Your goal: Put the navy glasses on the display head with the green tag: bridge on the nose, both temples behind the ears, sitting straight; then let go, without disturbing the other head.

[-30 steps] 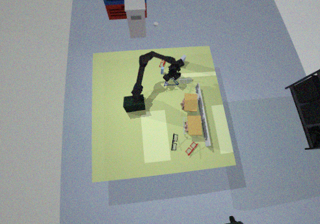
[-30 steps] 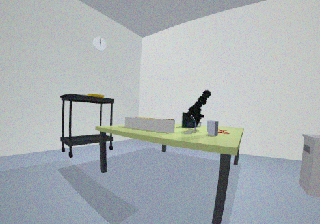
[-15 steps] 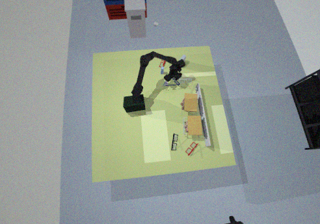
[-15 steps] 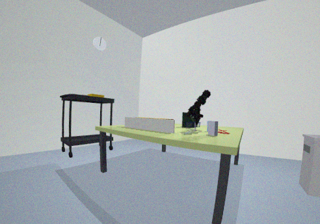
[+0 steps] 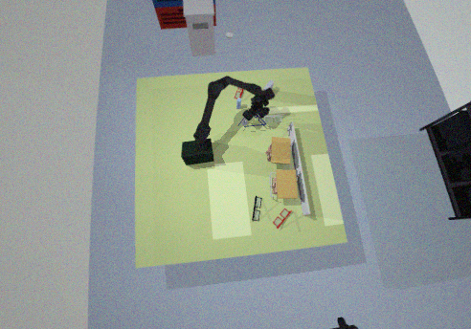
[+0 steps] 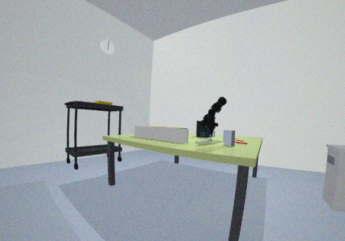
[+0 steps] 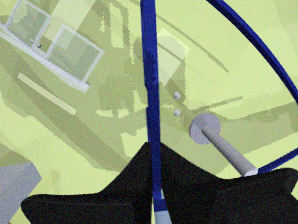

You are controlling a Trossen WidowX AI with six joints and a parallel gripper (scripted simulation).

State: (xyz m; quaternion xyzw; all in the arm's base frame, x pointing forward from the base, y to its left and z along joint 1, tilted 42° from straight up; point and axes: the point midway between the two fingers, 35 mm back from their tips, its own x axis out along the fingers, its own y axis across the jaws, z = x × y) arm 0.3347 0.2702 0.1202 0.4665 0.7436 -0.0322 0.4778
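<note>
My gripper (image 5: 255, 115) (image 7: 152, 147) is shut on the navy glasses (image 7: 152, 63) (image 5: 260, 120). It grips a thin blue bar of the frame and holds the glasses just above the yellow-green table (image 5: 173, 230), near its back edge. In the wrist view the blue frame runs up and curves off to the right. Two display heads with tan tops stand to the right of the gripper, one nearer (image 5: 280, 149) and one farther (image 5: 286, 184). Both stand against a long white board (image 5: 301, 167). I cannot make out their tags. The gripper is well clear of both heads.
Black glasses (image 5: 257, 208) and red glasses (image 5: 281, 218) lie beyond the farther head. A pale-lensed pair (image 7: 53, 43) and a grey peg (image 7: 216, 136) lie under the gripper. A small white box (image 6: 229, 137) stands near the arm. A black cart (image 6: 93, 129) stands off the table.
</note>
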